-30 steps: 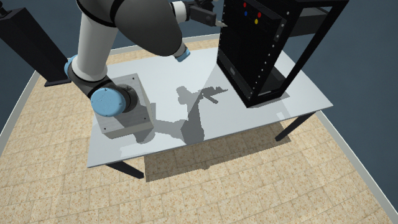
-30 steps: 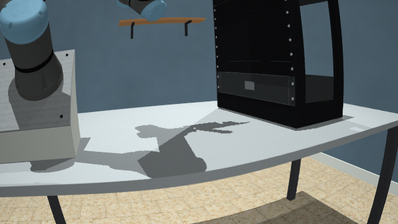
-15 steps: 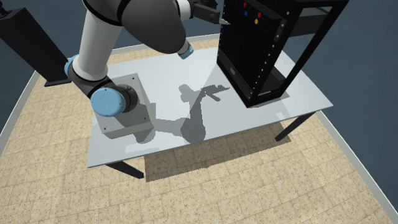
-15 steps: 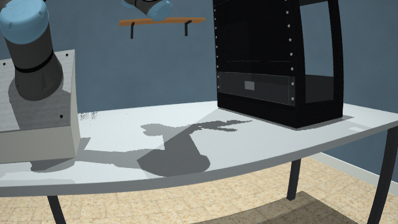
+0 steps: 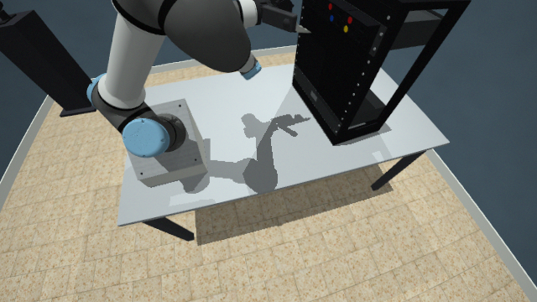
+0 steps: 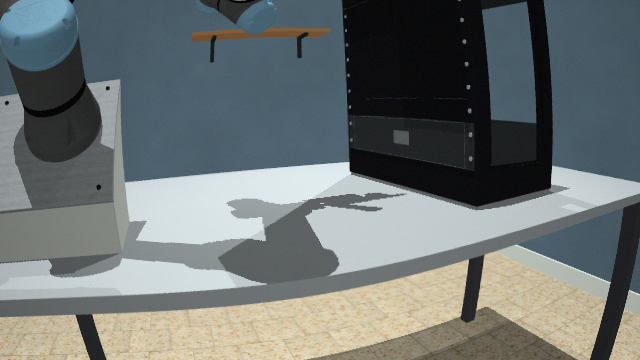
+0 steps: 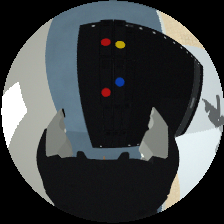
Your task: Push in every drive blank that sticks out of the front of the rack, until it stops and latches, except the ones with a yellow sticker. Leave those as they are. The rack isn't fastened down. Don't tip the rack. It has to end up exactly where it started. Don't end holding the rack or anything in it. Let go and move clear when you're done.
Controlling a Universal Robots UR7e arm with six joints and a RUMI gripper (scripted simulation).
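From here I see the black rack (image 5: 362,80) (image 6: 479,150) (image 7: 170,85) standing upright on the desk (image 5: 226,101) (image 6: 300,260) (image 7: 207,145), red, blue and yellow dots high on its front. The pincer (image 5: 308,31) (image 7: 106,108) hangs before it, spread fully wide, gripping nothing. I can't tell which blanks stick out.

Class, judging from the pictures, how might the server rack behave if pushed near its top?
The rack looks stiff, with its straight frame posts. Standing tall on the table, it could tip, or perhaps slide, since no clamps show.
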